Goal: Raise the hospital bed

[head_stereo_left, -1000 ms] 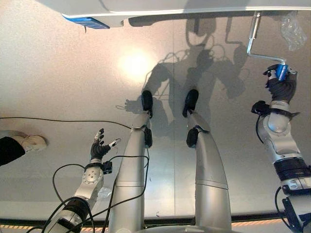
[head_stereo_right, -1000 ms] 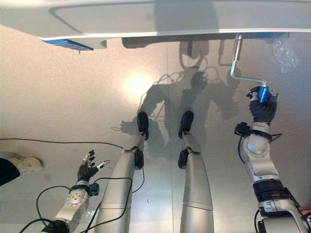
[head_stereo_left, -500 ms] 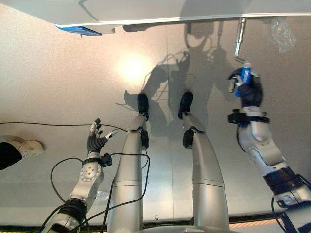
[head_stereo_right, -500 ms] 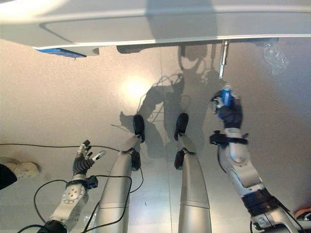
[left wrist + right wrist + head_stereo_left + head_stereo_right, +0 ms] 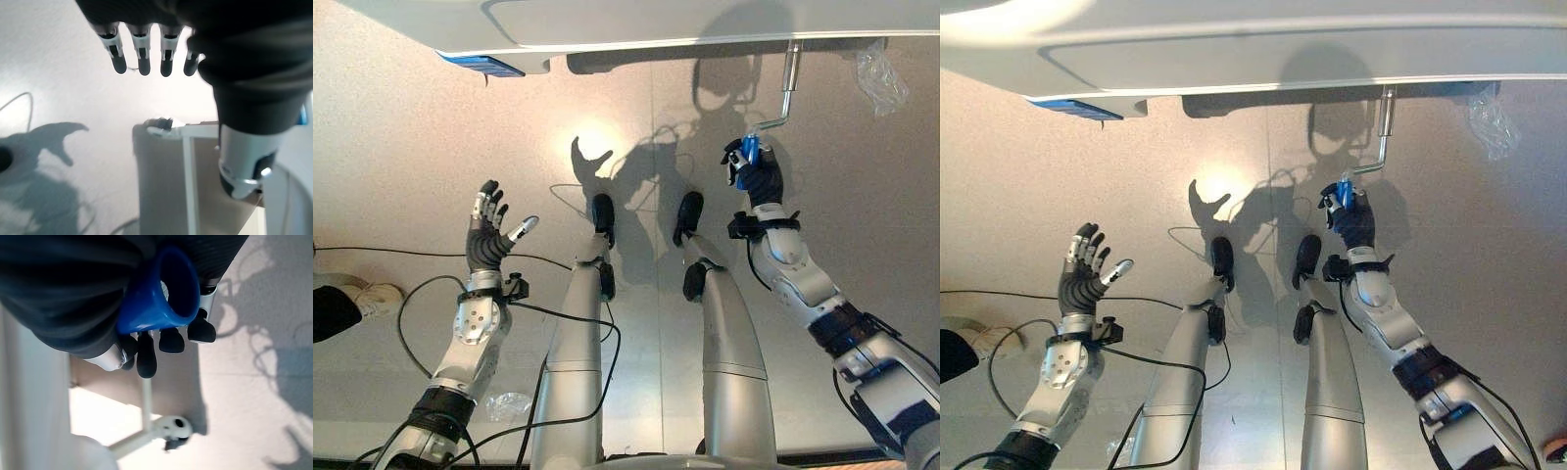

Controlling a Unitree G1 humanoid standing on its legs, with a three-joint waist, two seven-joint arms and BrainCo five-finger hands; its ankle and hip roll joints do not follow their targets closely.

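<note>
Beneath the near edge of the hospital bed (image 5: 636, 24), a bent metal crank (image 5: 784, 93) hangs from the pale frame toward its right-hand end, and the robot's right hand (image 5: 756, 179) is clamped on the crank's blue handle (image 5: 748, 157), fingers curled round it. The right wrist view shows the open end of that blue grip (image 5: 164, 291) poking out of the closed hand, with dark fingertips (image 5: 146, 362) wrapped below it and a bed caster (image 5: 171, 428) on a pale leg past them.

Well apart from the crank, the left hand (image 5: 489, 235) is raised over the floor with its fingers spread and straight, holding nothing. Its wrist view shows the straight fingertips (image 5: 142, 56) in a row, and beyond them a pale cabinet-like edge (image 5: 188, 171) that cannot be made out clearly.

A blue panel (image 5: 480, 65) sits under the bed frame near its left-hand end. A crumpled piece of clear plastic (image 5: 878, 73) lies on the floor just right of the crank. At the left edge of the scene, a person's pale shoe (image 5: 367, 294) and dark trouser leg show, well apart from the bed.

The floor (image 5: 411, 147) is smooth, pale and speckled, with a bright patch of reflected light (image 5: 592, 147) below the bed's middle.
</note>
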